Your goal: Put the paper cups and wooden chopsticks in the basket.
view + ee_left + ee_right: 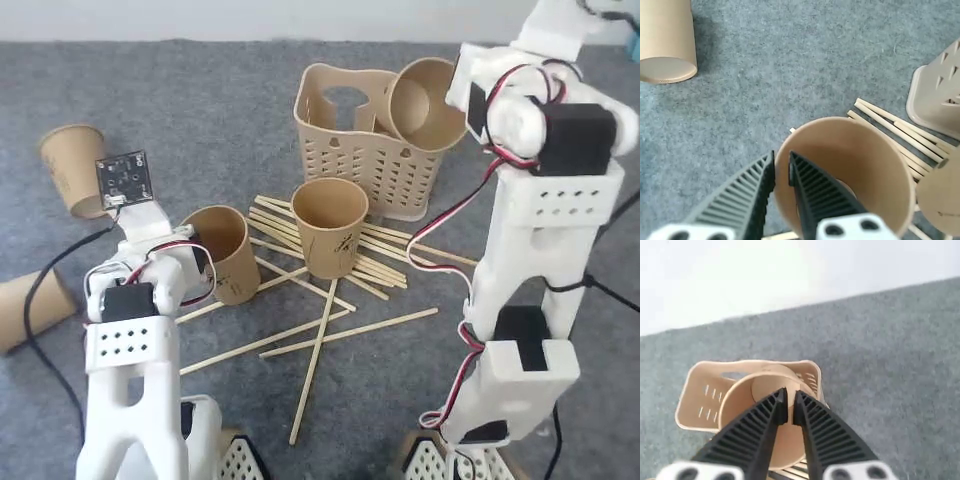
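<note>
My left gripper (781, 169) is shut on the rim of a paper cup (855, 170), one finger inside and one outside; the high view shows this cup (225, 252) left of centre on the carpet. My right gripper (789, 402) is shut on the rim of another paper cup (742, 407), held tilted over the tan basket (694, 392). From above, that cup (425, 102) hangs at the basket's (355, 150) right top edge. A third cup (330, 225) stands upright in front of the basket. Wooden chopsticks (320, 320) lie scattered around it.
Two more paper cups lie on their sides at the left, one (72, 168) further back and one (30, 308) at the edge. The left wrist view shows a lying cup (665, 45), chopsticks (900, 135) and a basket corner (940, 100). Grey carpet covers the table.
</note>
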